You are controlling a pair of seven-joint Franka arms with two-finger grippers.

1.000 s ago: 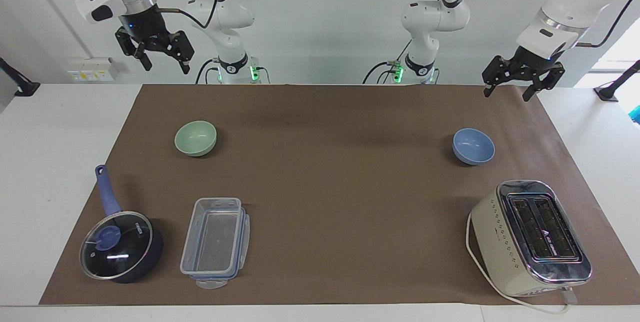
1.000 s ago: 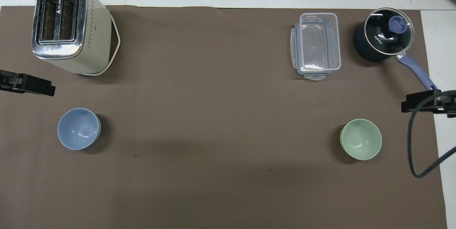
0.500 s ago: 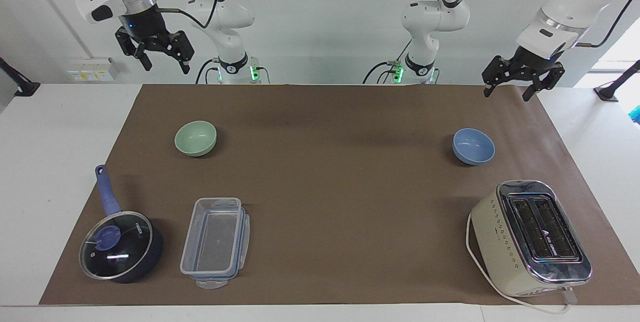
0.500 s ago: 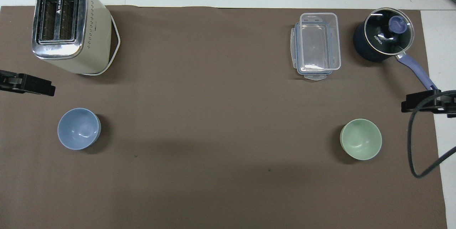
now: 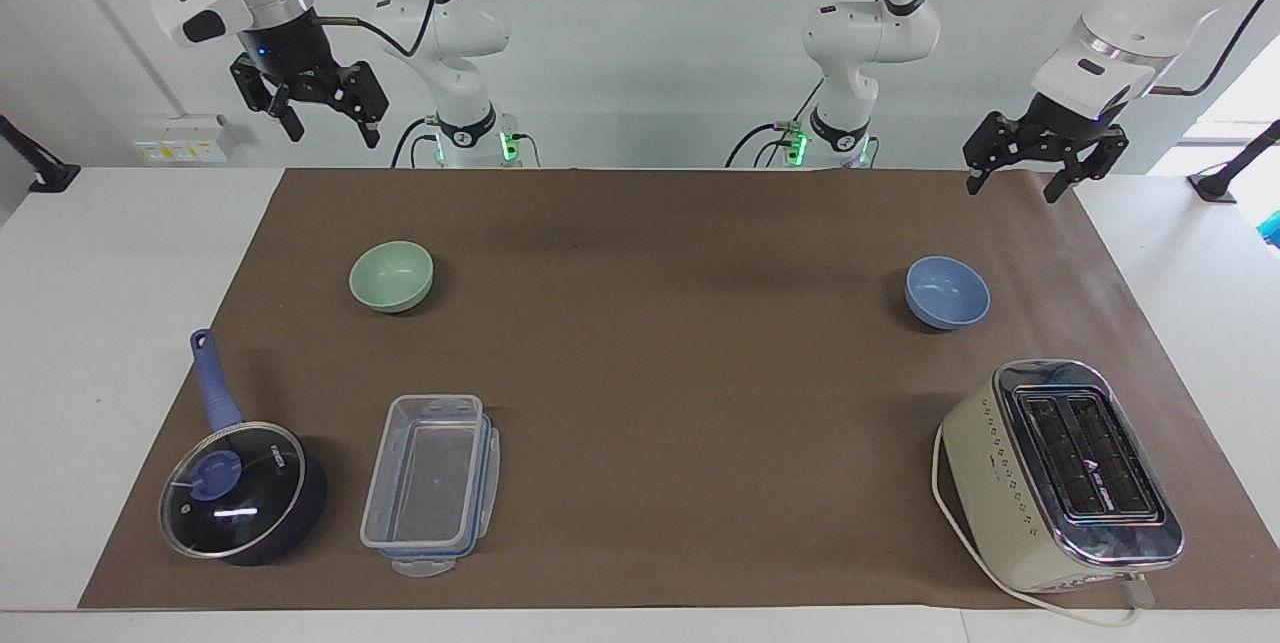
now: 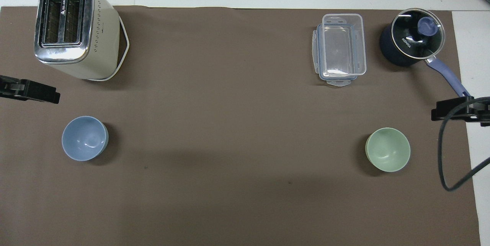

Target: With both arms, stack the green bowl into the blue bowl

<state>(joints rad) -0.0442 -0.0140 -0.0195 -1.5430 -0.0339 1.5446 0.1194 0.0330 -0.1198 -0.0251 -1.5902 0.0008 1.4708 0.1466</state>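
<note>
— Anything moved since a second ago?
— Nothing; the right gripper [image 5: 325, 113] is still above the desk [image 5: 140, 253] edge nearest the robots, fingers apart, empty.
— And the bowls?
— Green bowl [image 5: 391, 275] sits toward the right arm's end, blue bowl [image 5: 946, 292] toward the left arm's, near the toaster [image 5: 1062, 473]. Left gripper [image 5: 1020, 168] hangs spread over its corner.
</note>
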